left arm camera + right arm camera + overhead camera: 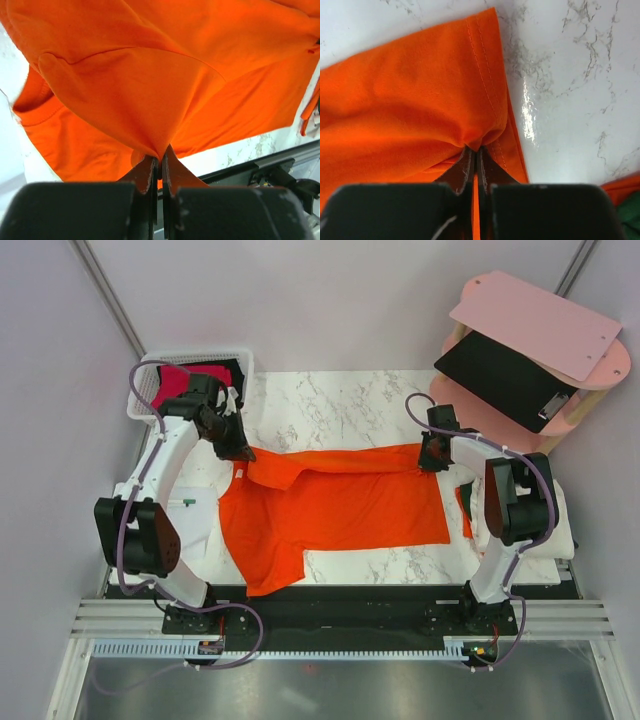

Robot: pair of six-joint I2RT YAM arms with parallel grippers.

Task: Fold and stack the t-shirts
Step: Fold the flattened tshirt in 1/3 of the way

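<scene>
Step in hand: first fold of the orange t-shirt [340, 505]. It lies spread across the middle of the marble worktop [330, 410], collar end to the left, hem end to the right, one sleeve hanging toward the near edge.

Left end effector [159, 159]: jaws pressed together, pinching a peak of orange cloth at the far edge near the collar. The fabric tents up from the grip, so that corner is lifted off the worktop.

Right end effector [475, 152]: also pressed together, pinching the far hem corner. The stitched hem bunches right at the tips, with bare marble just beside it.

My read: both far corners are gripped and the fold-over is about to run or just starting.

Next move needs:
- both arms travelling together toward the near edge at the same pace, cloth kept taut between them
- enough lift that the far edge clears the layer under it
- release only once the edges line up

Risk: thin pinch on both sides, so the cloth could slip under tension.

Stacking not begun here; a red shirt [172, 382] and a black shirt [215, 372] sit in the white basket [245, 358] at far left.
</scene>
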